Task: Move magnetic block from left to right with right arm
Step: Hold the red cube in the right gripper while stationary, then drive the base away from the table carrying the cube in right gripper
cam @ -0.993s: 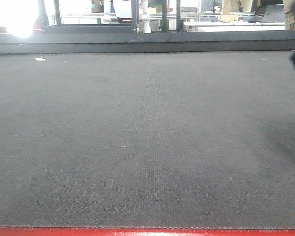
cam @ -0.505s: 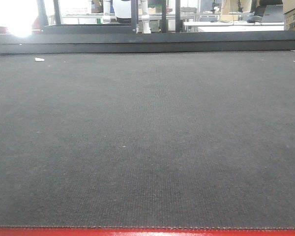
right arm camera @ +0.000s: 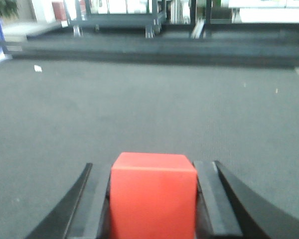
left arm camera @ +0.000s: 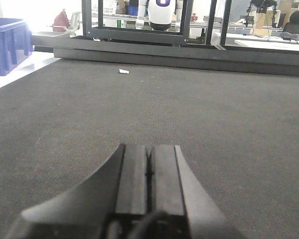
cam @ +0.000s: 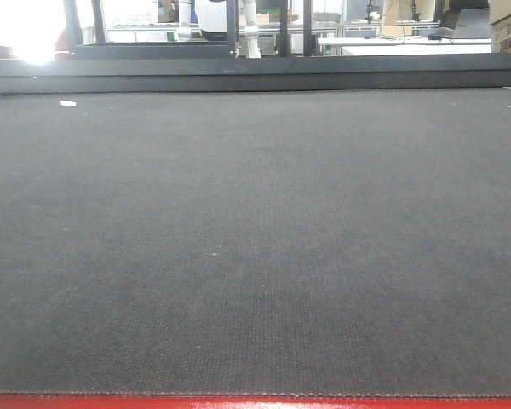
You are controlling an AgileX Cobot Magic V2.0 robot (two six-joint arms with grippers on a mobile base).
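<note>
Magnetic block (right arm camera: 153,195) snug in right claw's (right arm camera: 152,172) clamp, between both fingers (right arm camera: 92,204); left claw (left arm camera: 149,152) tight together.

Nothing in any view can be read as a word, number or brand. In the left wrist view, a white machine (left arm camera: 162,12) behind the black frame carries a purple mark at its top. The mark is cut off by the picture's edge and cannot be read as a letter. In the front view, a cardboard box (cam: 509,30) at the far right bears dark marks too small to make out. The magnetic block (right arm camera: 153,194) shows plain red faces.
</note>
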